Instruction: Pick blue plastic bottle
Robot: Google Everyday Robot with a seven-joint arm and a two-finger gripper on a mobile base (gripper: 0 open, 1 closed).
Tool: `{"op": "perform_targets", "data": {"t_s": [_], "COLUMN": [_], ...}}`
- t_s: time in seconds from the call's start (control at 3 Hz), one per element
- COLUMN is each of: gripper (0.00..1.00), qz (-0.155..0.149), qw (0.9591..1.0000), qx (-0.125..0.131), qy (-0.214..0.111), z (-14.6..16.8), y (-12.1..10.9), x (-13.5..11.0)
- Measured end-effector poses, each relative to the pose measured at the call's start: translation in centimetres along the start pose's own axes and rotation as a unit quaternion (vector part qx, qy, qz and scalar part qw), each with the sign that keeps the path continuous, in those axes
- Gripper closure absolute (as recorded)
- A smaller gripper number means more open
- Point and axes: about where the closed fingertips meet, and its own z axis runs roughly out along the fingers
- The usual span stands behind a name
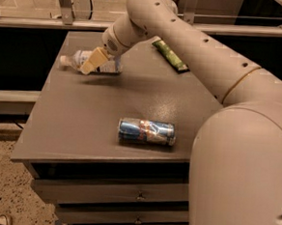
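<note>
The blue plastic bottle lies on its side at the far left of the grey table, white cap pointing left. It is clear and pale bluish with a white label. My gripper reaches in from the right and its tan tip overlaps the middle of the bottle, hiding part of the label. I cannot tell whether it touches the bottle or hangs just above it.
A blue-and-silver drink can lies on its side near the table's front edge. A green snack bag lies at the back, partly behind my arm. Drawers sit under the tabletop. A metal frame stands behind the table.
</note>
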Motion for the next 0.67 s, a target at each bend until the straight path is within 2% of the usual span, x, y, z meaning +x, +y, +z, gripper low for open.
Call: {"op": "perform_targets", "data": {"t_s": [0.33,0.67], "gripper": [0.48,0.71], "qz": [-0.020,-0.038], "qw": [0.9998,0.9992], "qx": [0.000,0.000], "qy": [0.006,0.010], "z": [1.03,1.01], "y": [-0.08,0.16], "x": [-0.03,0.05]}}
